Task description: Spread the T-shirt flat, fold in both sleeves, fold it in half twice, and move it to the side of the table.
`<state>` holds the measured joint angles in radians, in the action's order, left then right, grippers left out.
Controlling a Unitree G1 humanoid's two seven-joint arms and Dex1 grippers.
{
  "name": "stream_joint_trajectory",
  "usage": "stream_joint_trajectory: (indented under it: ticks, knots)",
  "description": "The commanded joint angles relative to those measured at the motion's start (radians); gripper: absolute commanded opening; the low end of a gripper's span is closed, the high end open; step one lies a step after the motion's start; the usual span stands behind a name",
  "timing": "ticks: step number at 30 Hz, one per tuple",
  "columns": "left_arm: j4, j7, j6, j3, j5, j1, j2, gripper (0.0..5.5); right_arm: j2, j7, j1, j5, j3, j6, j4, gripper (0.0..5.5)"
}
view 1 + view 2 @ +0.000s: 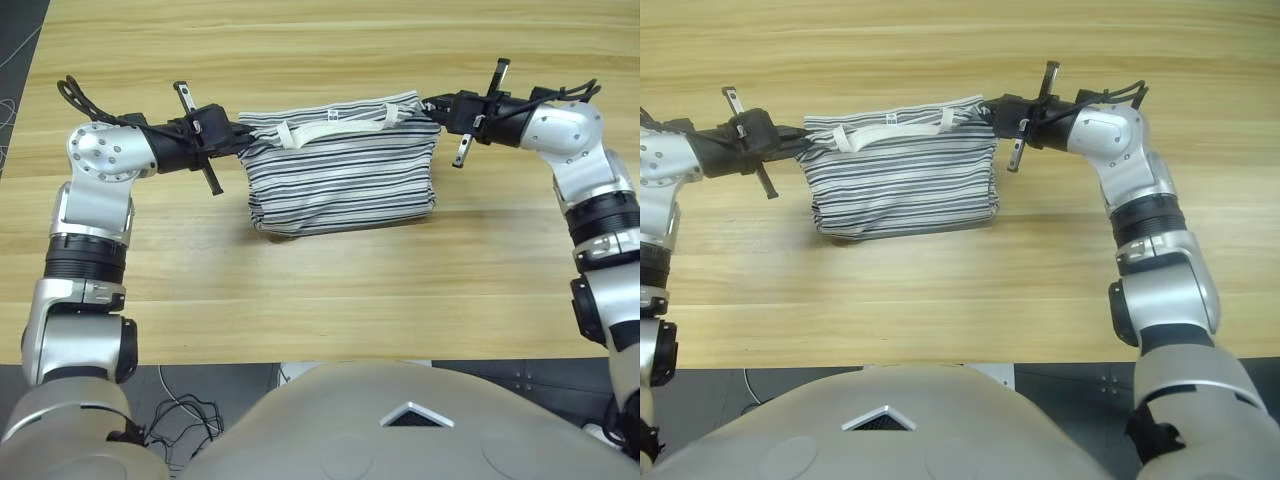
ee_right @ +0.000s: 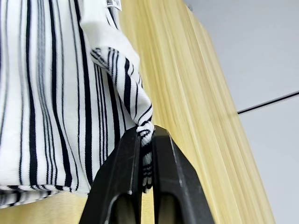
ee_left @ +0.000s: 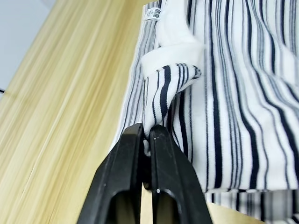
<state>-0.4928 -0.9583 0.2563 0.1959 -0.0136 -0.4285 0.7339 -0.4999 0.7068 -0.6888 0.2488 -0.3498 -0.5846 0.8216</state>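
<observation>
Step in hand: a late fold, by my judgement. The black-and-white striped cotton T-shirt (image 1: 340,170) lies as a compact, roughly rectangular bundle in the upper centre of the head view, on the pale wooden table (image 1: 320,300). No sleeves stick out, so the sleeve folds look done. Its white ribbed neckband (image 1: 335,128) runs along the far edge, between the two held corners.

Left hand (image 1: 240,130): at the bundle's upper-left corner. In the left wrist view both black fingers are pressed together on a small twist of striped cloth, with no visible gap beyond the fabric itself.

Right hand (image 1: 432,104): at the upper-right corner. The right wrist view shows the same close pinch on a gathered tuck of hem.

The far edge is drawn fairly straight between the two hands. The near edge bulges unevenly at the lower left. I cannot tell whether the far edge is lifted off the table or just resting on it.

Next move, as I judge it: lay the far edge down where it is and let go of the left corner first. Laying it down calls for the hands moving level and in step, so the layers do not shear.

Risk: the pinches are small, and a corner could slip out.
</observation>
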Motion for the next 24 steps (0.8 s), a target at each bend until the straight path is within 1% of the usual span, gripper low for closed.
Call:
stream_joint_trajectory:
  ticks: [1,7,15,16,17,19,20,22,24]
  knots:
    - [-0.183,0.067,0.078,0.013,-0.078,-0.087,-0.034,0.12,0.046,-0.074,-0.082,0.067,-0.02,-0.041,0.138,0.1]
    - [-0.366,0.152,0.17,0.018,-0.148,-0.153,-0.078,0.12,0.116,-0.176,-0.139,0.16,-0.069,-0.084,0.255,0.1]
    - [-0.599,0.273,0.238,0.031,-0.227,-0.256,-0.135,0.12,0.176,-0.325,-0.204,0.275,-0.127,-0.062,0.404,0.1]
    - [-0.619,0.288,0.243,0.03,-0.23,-0.267,-0.142,0.44,0.181,-0.351,-0.211,0.286,-0.131,-0.053,0.417,0.1]
    - [-0.637,0.294,0.24,0.025,-0.227,-0.277,-0.149,0.49,0.187,-0.373,-0.218,0.294,-0.131,-0.042,0.43,0.1]
    - [-0.665,0.32,0.24,0.025,-0.236,-0.295,-0.159,0.82,0.193,-0.429,-0.231,0.31,-0.134,-0.012,0.452,0.1]
    - [-0.679,0.334,0.237,0.029,-0.245,-0.301,-0.16,1.02,0.195,-0.457,-0.236,0.321,-0.138,0.008,0.463,0.45]
    - [-0.707,0.366,0.227,0.049,-0.276,-0.309,-0.157,1.41,0.197,-0.51,-0.243,0.347,-0.151,0.049,0.481,0.85]
    - [-0.723,0.374,0.226,0.062,-0.298,-0.306,-0.15,1.41,0.198,-0.547,-0.248,0.366,-0.161,0.086,0.492,0.85]
